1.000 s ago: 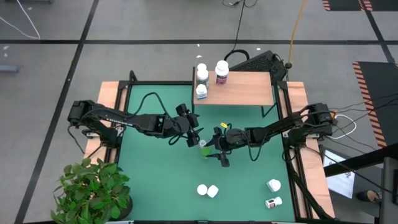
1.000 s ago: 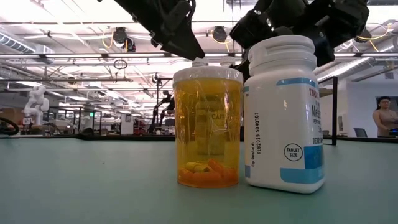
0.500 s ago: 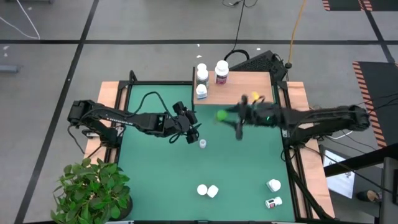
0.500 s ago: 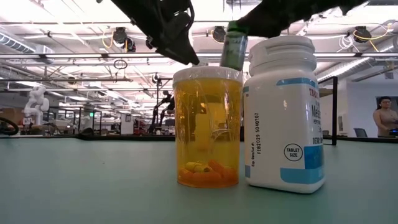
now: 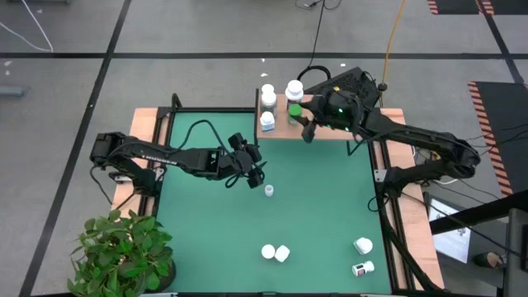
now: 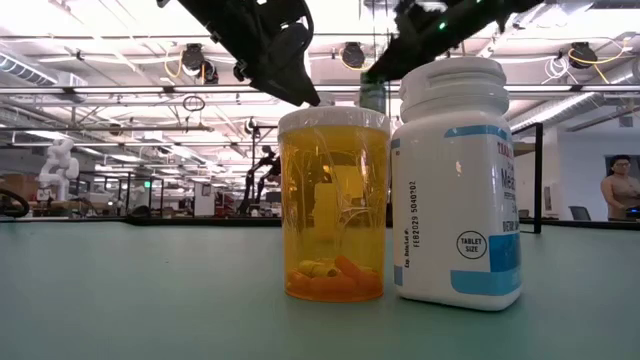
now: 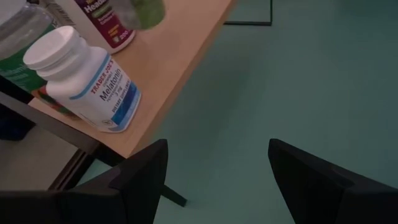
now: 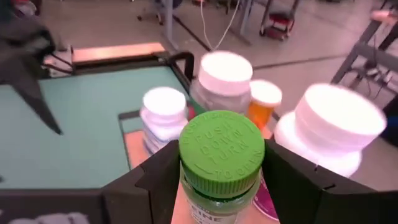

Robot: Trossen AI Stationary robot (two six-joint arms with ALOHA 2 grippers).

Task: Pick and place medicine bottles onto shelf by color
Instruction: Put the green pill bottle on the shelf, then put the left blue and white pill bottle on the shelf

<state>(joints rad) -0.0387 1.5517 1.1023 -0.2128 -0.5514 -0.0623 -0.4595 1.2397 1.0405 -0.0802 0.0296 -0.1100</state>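
Note:
My right gripper (image 5: 302, 118) is over the left half of the light wooden shelf (image 5: 330, 120), shut on the green medicine bottle (image 5: 294, 110), whose green cap (image 8: 221, 148) is at the centre of the right wrist view. Several white-capped bottles (image 5: 267, 106) stand on their bases at the shelf's left end, one purple-labelled (image 5: 294, 91). My left gripper (image 5: 255, 172) hovers open over the green mat, short of the shelf; its wrist view shows a blue-labelled white bottle (image 7: 87, 78) on the shelf corner. A small bottle (image 5: 269, 190) stands on the mat below it. My right gripper pinches the green bottle between its two fingers (image 8: 152, 180), on the body just below the green cap (image 8: 217, 186). The bottle stands upright in the hold, above the shelf board. Whether its base touches the board, I cannot tell.
An orange bottle (image 6: 335, 205) and a white blue-labelled bottle (image 6: 458, 185) stand side by side near the table's near edge (image 5: 275, 252). Two more white bottles (image 5: 363, 256) lie near the near right corner. A potted plant (image 5: 124, 252) sits at the near left corner.
My right gripper has carried the green bottle up from the middle of the mat, toward the far edge, and now holds it over the shelf beside the standing bottles. The small bottle on the mat, in view between the grippers before, still shows.

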